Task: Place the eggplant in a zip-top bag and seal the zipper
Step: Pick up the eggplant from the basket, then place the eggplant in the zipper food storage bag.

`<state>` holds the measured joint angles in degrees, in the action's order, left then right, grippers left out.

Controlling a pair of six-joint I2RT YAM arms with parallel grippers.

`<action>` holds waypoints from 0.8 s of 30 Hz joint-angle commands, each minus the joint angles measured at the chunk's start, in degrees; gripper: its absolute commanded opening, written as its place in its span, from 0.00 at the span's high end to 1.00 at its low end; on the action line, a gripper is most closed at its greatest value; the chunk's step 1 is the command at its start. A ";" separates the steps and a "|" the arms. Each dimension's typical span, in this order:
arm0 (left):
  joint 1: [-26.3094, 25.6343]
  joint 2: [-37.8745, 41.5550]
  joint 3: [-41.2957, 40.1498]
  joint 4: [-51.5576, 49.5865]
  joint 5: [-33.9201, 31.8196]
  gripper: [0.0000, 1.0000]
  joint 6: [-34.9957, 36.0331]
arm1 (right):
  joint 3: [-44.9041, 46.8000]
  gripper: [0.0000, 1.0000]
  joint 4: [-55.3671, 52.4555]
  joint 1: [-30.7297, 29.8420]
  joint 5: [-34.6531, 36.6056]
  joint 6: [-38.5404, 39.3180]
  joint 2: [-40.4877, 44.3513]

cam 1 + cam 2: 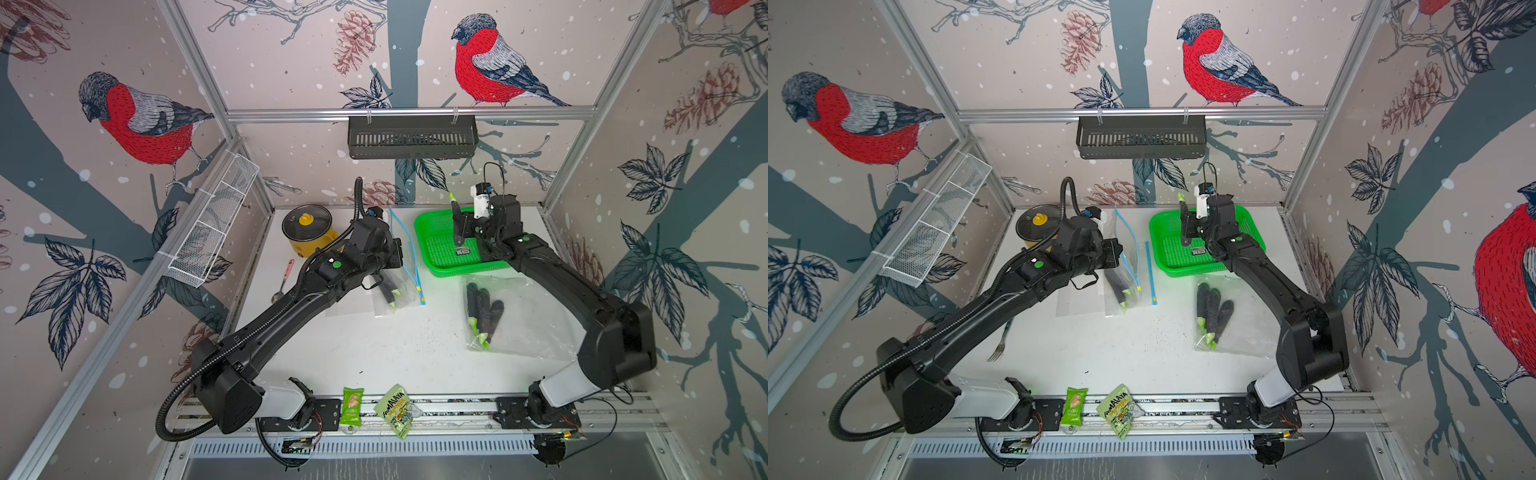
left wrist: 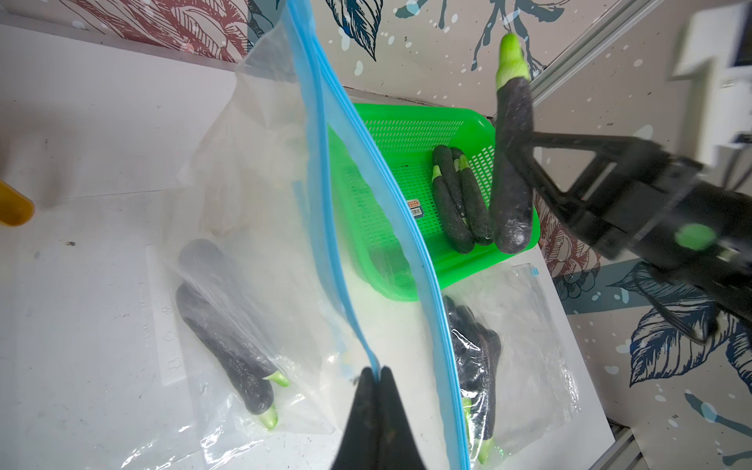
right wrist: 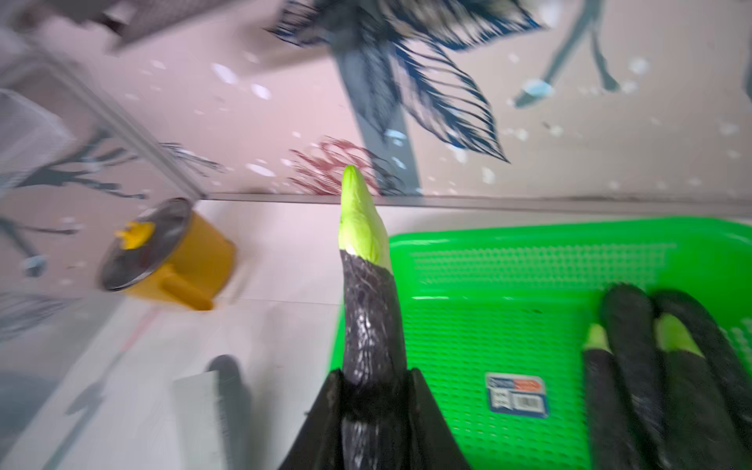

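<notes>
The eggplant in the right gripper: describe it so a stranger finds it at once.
Find the green perforated plastic basket at the far side of the white table. Above it, the right gripper clamps a long dark purple eggplant. Unlike the eggplants lying in the basket, it stands upright, green stem up.

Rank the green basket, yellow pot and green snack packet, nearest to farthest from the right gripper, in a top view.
1. green basket, directly below the right gripper, which holds an eggplant.
2. yellow pot, back left.
3. green snack packet, at the front, nearest the camera.
</notes>
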<state>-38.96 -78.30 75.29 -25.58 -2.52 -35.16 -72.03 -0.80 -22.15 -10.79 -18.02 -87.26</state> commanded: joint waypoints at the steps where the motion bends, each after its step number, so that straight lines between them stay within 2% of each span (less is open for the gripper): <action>1: 0.17 0.23 0.54 2.14 0.85 1.00 -0.41 | 2.03 0.74 9.91 -5.26 -3.05 0.07 5.09; 5: 0.11 0.50 0.65 1.79 1.03 1.00 -0.69 | 3.82 0.74 17.76 -12.31 -1.51 0.71 9.23; 9: 0.12 0.84 0.79 1.73 0.94 1.00 -0.70 | 4.41 0.74 22.60 -17.71 1.41 2.28 8.86; 17: 0.12 2.11 0.35 1.76 0.83 1.00 -1.08 | 6.75 0.74 28.36 -20.81 3.37 -0.65 4.41; 24: 0.16 2.46 -0.22 2.19 0.32 1.00 -0.94 | 9.29 0.72 28.85 -22.16 6.49 -1.29 3.34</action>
<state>-38.96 -76.01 75.22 -25.58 -1.58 -35.86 -62.98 24.95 -44.03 -6.37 -18.35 -83.74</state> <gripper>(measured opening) 0.050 0.282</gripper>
